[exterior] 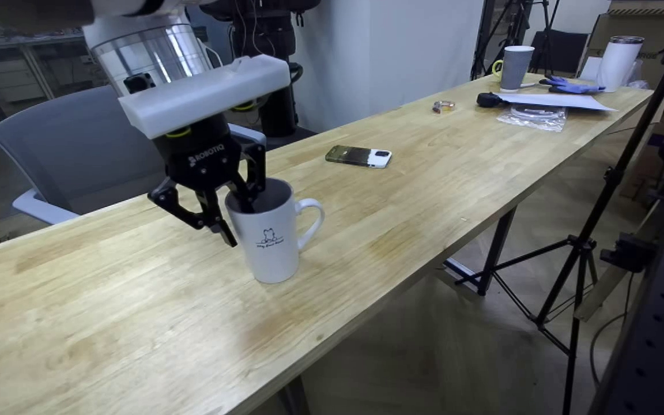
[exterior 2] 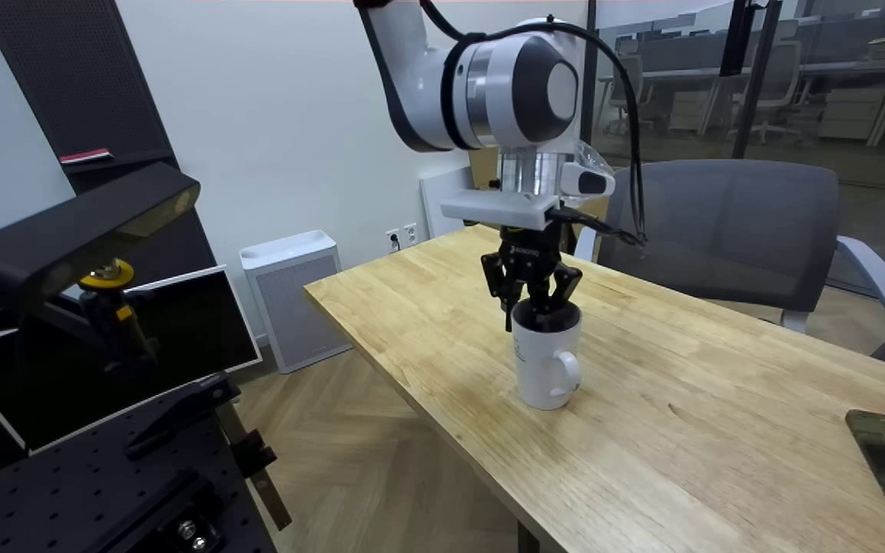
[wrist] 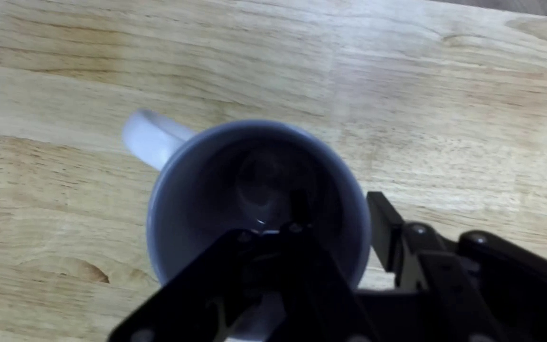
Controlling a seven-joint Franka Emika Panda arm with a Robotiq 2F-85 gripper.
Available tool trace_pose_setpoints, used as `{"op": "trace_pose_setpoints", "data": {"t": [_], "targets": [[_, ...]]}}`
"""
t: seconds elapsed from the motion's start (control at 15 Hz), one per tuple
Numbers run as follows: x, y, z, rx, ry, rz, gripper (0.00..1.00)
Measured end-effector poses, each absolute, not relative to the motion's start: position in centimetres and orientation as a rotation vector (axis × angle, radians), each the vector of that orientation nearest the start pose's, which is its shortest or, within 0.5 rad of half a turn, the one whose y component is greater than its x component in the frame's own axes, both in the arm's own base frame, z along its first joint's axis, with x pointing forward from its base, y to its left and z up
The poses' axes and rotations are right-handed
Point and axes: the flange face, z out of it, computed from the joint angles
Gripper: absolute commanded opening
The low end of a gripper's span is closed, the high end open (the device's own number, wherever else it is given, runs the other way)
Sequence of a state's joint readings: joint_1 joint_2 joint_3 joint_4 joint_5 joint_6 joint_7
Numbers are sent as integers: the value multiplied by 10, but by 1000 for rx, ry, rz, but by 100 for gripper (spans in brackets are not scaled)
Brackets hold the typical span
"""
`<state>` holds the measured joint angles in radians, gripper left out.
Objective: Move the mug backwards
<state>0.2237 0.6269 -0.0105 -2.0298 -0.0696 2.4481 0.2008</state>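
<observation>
The white mug stands upright on the wooden table, with its small dark logo and loop handle showing. It also stands upright in an exterior view, and in the wrist view I look down into its dark inside. My gripper points down over the mug's rim, and it also shows in an exterior view. In the wrist view the gripper has one finger inside the mug and one outside, with the wall between them. The jaws are apart; the inner finger is dark and its contact is unclear.
A phone lies on the wooden table beyond the mug's handle side. A grey cup, blue gloves and a white tumbler are at the far end. An office chair stands along one long edge.
</observation>
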Motion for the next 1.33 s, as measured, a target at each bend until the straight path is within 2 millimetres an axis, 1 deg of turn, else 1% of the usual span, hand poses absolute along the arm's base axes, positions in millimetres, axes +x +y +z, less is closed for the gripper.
{"op": "trace_pose_setpoints", "data": {"t": [0.2, 0.33, 0.67, 1.0, 1.2, 1.33], "targets": [[556, 119, 117, -3231, -114, 338, 88], [559, 118, 121, -3251, -110, 377, 99], [575, 122, 142, -3299, -92, 468, 100], [587, 127, 160, -3308, -80, 526, 100], [591, 127, 167, -3296, -100, 565, 100], [591, 126, 167, -3294, -101, 568, 100]]}}
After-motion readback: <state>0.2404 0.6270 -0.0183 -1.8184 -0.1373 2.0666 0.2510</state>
